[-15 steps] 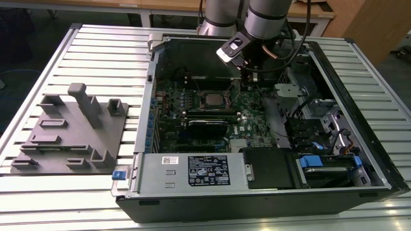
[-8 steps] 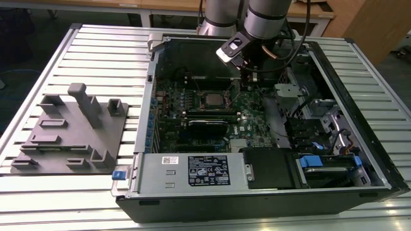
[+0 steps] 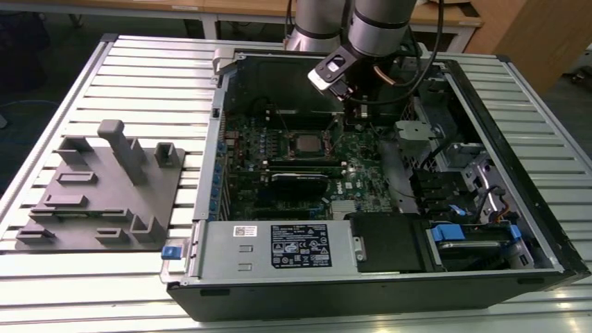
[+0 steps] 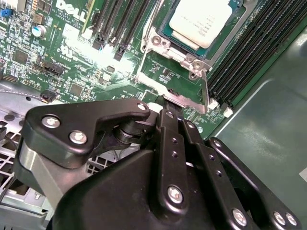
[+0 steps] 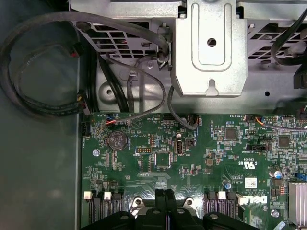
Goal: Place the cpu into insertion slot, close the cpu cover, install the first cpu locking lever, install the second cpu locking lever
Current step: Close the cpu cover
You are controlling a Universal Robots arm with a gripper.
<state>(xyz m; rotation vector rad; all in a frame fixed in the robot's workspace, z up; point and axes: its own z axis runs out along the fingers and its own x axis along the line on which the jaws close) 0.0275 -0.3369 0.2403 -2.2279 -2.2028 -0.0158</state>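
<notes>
The cpu (image 4: 201,21), a square chip with a silvery top, lies in the insertion slot on the green circuit board (image 4: 72,52). In the exterior view the cpu (image 3: 306,144) sits mid-board inside the open computer case. The cpu cover (image 4: 160,44), a thin silver frame, lies flat around the chip. A thin metal locking lever (image 4: 205,91) runs along the socket's edge. My gripper (image 4: 168,108) has its black fingers pressed together, tips right at the socket's metal rim beside that lever. In the first wrist view the gripper (image 5: 165,199) hangs low over the board. Nothing shows between the fingers.
Long black memory slots (image 4: 249,52) flank the socket. A metal drive cage (image 5: 208,48) and black cables (image 5: 38,105) lie beyond the board's edge. A grey fixture block (image 3: 102,187) stands on the slatted table at the exterior view's left. A power supply (image 3: 277,246) fills the case's near side.
</notes>
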